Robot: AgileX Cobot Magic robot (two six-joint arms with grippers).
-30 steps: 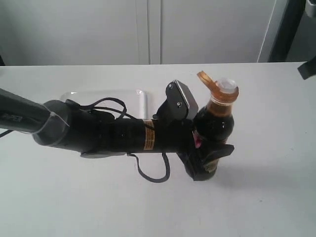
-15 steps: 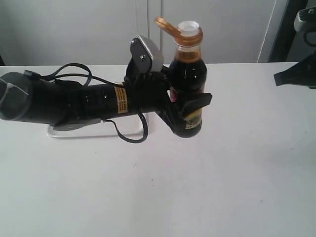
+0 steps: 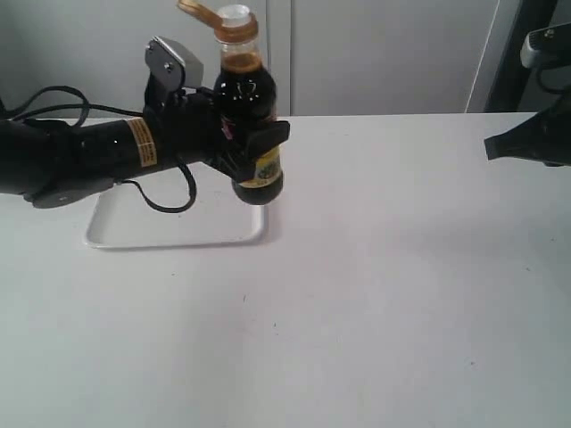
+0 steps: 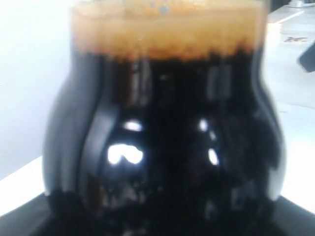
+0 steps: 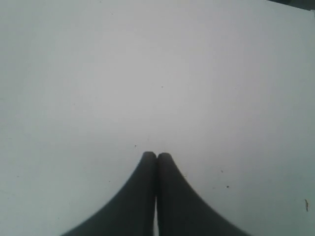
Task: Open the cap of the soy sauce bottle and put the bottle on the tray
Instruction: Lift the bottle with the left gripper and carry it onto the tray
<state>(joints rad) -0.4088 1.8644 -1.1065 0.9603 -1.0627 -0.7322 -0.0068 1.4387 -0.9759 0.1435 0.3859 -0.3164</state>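
My left gripper [image 3: 254,159] is shut on the soy sauce bottle [image 3: 244,94], holding it upright in the air above the right end of the white tray [image 3: 134,239]. The golden-brown cap [image 3: 234,29] is flipped open, its lid [image 3: 194,10] hanging off to the left and the white spout showing. The dark bottle body [image 4: 162,147] fills the left wrist view, hiding the fingers there. My right gripper [image 5: 156,155] is shut and empty over bare table; it shows as a dark shape [image 3: 528,143] at the right edge of the exterior view.
The white table [image 3: 357,312] spreads in front of and to the right of the tray. A pale wall and cabinet panels stand behind the table's far edge. Cables loop off the left arm [image 3: 71,156] over the tray.
The left arm has lifted the bottle and carried it left and toward the back, from the table's middle to above the tray's right end. The right gripper has moved left, further into view.
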